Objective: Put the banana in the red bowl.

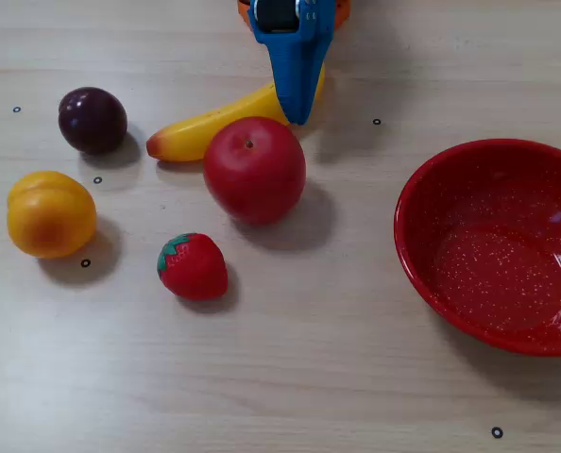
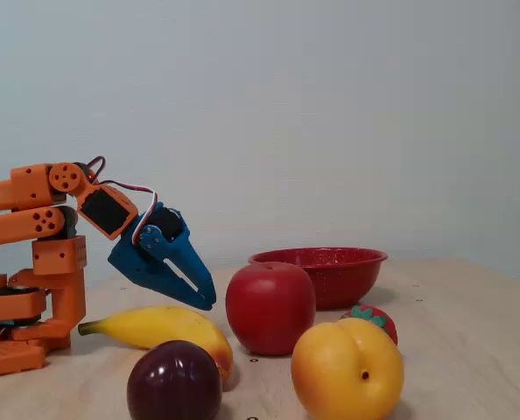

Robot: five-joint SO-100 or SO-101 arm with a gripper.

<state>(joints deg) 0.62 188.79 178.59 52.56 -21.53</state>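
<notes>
The yellow banana (image 1: 205, 127) lies at the back of the table, its orange-red tip pointing left in the fixed view from above. My blue gripper (image 1: 297, 115) hangs just over the banana's right end, its jaws together and nothing between them. From the low fixed view the gripper (image 2: 206, 302) hovers a little above the banana (image 2: 155, 325) without holding it. The red bowl (image 1: 432, 203) stands empty at the right, well apart from the fruit, and shows behind the apple as the red bowl (image 2: 323, 278).
A red apple (image 1: 254, 170) sits right against the banana's front side. A dark plum (image 1: 93, 120), a yellow-orange peach (image 1: 51, 214) and a strawberry (image 1: 193, 266) lie to the left. The orange arm base (image 2: 32, 297) stands at the back.
</notes>
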